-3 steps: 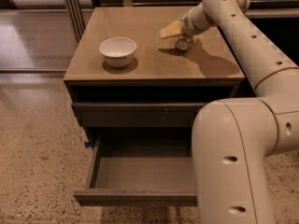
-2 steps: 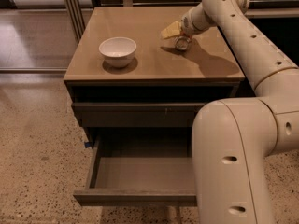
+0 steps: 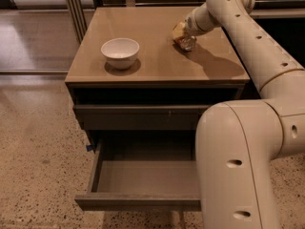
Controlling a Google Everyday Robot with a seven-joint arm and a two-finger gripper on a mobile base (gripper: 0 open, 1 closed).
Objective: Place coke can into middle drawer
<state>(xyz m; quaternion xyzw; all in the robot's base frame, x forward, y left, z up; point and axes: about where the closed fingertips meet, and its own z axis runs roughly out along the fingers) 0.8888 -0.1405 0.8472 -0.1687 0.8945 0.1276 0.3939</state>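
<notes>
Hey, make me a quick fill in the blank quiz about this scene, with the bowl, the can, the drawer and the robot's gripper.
1. The bowl is coloured ____.
2. The gripper is at the coke can, which rests on the ____ of the cabinet.
3. The middle drawer is pulled ____.
4. In the camera view, the bowl lies to the ____ of the coke can.

Missing words: white; top; open; left.
</notes>
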